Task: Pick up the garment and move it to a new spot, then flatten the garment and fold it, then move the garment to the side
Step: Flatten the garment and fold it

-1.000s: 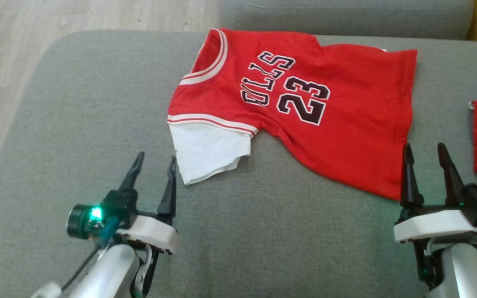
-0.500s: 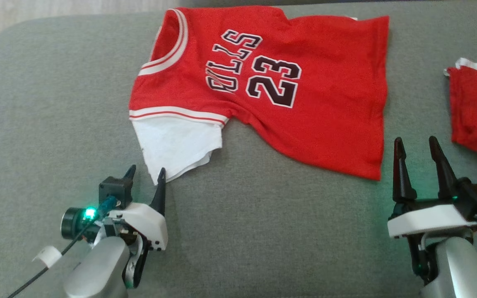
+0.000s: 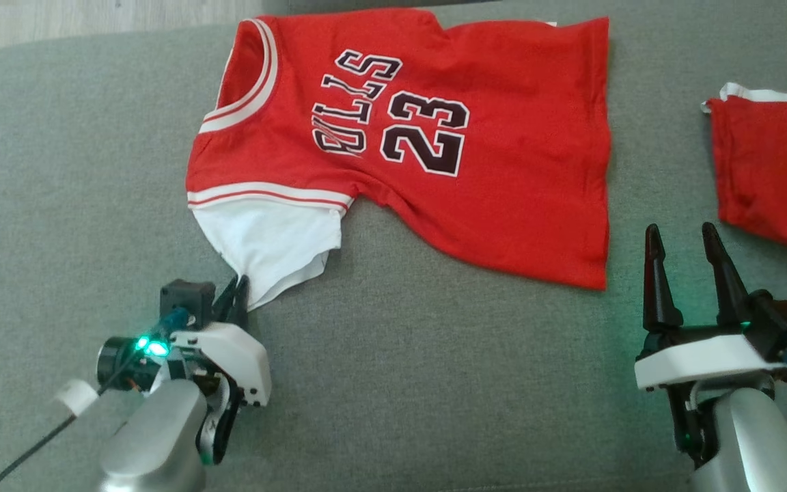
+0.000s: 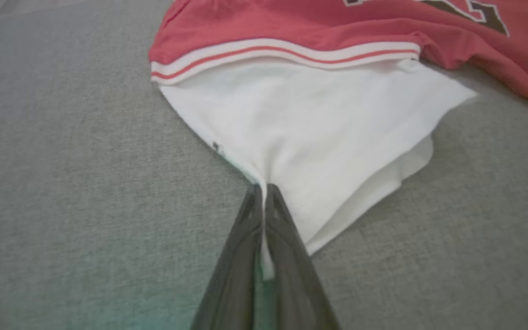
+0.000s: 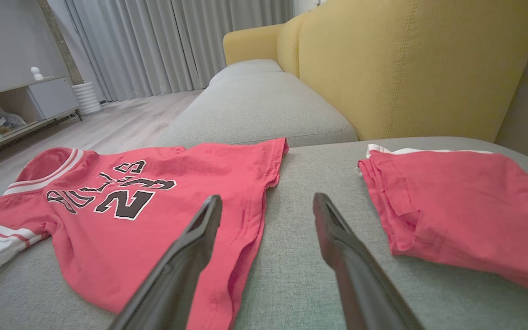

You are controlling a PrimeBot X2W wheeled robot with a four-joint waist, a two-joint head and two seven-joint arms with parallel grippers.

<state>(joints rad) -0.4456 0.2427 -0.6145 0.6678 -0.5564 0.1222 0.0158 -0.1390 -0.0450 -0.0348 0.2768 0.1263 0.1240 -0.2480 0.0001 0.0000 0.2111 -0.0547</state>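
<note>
The garment (image 3: 503,150) is a red jersey with "23" on it and a white sleeve (image 3: 270,239), spread on the grey sofa cushion (image 3: 434,383). My left gripper (image 3: 238,290) is shut on the tip of the white sleeve (image 4: 291,137), and cloth is pinched between its dark fingers (image 4: 245,243). My right gripper (image 3: 680,236) stands open, just right of the jersey's near hem corner, with nothing between its fingers (image 5: 190,247). In the right wrist view the jersey (image 5: 154,197) lies to the left of that gripper (image 5: 267,201).
A second red cloth piece with white trim (image 3: 776,171) lies at the right of the cushion (image 5: 452,211). A yellow sofa back (image 5: 406,68) rises behind it. Wooden floor (image 3: 59,27) lies beyond the cushion's far left edge.
My left gripper moved down to the white sleeve and shut on its tip. The head camera shifted, so the whole scene slid left and up. The right gripper stayed open.
</note>
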